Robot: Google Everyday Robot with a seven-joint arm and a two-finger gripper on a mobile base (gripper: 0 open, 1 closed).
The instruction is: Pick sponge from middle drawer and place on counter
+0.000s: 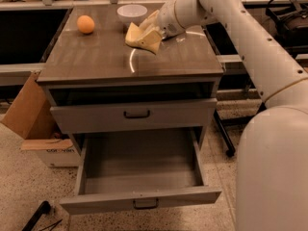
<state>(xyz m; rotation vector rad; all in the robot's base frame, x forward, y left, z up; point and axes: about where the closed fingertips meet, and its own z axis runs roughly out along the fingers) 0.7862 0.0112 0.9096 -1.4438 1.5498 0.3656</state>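
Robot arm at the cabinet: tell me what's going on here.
The robot's gripper holds a yellow sponge at the back of the counter, beside a white bowl; whether the sponge touches the surface is unclear. The drawer below is pulled open and looks empty. An orange sits at the counter's back left.
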